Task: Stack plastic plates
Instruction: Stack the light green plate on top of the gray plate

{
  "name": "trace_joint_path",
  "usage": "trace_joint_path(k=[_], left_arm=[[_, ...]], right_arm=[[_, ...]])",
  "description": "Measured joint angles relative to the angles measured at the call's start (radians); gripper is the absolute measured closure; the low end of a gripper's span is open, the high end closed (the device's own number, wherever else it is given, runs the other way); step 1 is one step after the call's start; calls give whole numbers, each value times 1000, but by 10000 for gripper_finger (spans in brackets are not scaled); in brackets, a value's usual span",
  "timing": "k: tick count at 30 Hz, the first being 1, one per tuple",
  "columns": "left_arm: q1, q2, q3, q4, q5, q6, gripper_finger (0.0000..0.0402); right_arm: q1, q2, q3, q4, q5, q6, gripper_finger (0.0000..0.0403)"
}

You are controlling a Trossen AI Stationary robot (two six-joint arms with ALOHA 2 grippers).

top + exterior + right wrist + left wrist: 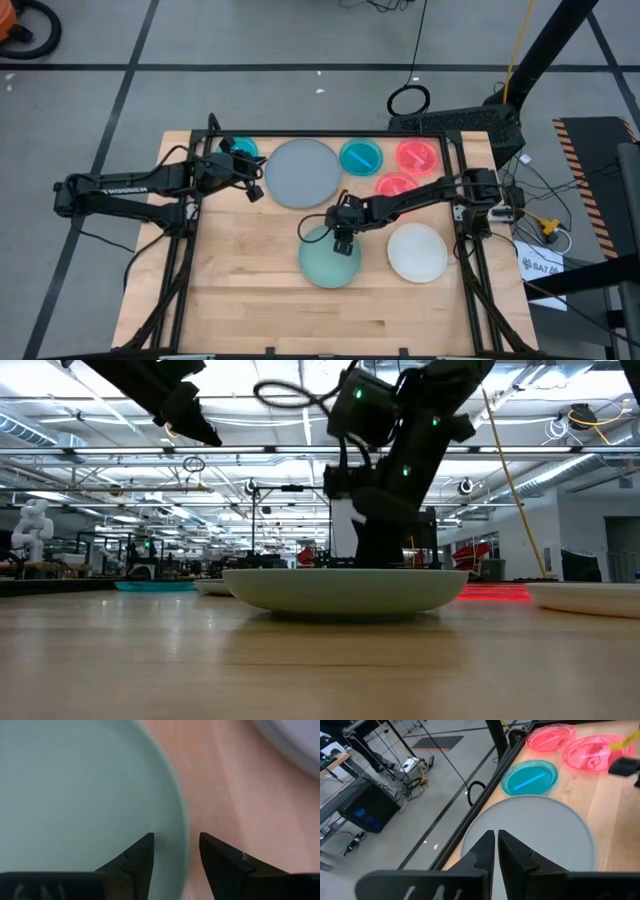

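From above, the right gripper sits down at the far rim of the mint green plate, near the middle of the table. The white plate lies just to its right. Along the far edge sit the grey plate, a teal-blue plate and two pink-red plates, the nearer one partly under the right arm. Another teal-blue plate peeks out beyond the left gripper, which hovers at the grey plate's left edge.

At table level, the mint green plate lies flat on the wood, and the right gripper comes down behind its rim. Nothing is lifted yet.

On the left wrist camera, the left gripper has its fingers nearly touching and holding nothing, with the grey plate right beyond them.

On the right wrist camera comes the key shot: the right gripper stands part open, one finger over the mint green plate and the other over bare wood, so it straddles the rim without pinching it.

To do this well, the outer finger probably needs to get under the lip before the close, and the bite should be deep enough that the plate won't pivot or slip. A level lift looks wise, with the white plate so near.
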State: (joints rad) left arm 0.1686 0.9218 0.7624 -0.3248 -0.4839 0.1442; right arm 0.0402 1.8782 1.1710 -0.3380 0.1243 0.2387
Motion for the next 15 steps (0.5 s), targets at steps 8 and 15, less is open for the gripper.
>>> trace_joint_path(k=[8, 15], left_arm=[[-1, 0, 0, 0, 0, -21, 371], [-1, 0, 0, 0, 0, -31, 371]], right_arm=[[-2, 31, 0, 65, -51, -16, 288], [-2, 25, 1, 95, -51, -8, 355]])
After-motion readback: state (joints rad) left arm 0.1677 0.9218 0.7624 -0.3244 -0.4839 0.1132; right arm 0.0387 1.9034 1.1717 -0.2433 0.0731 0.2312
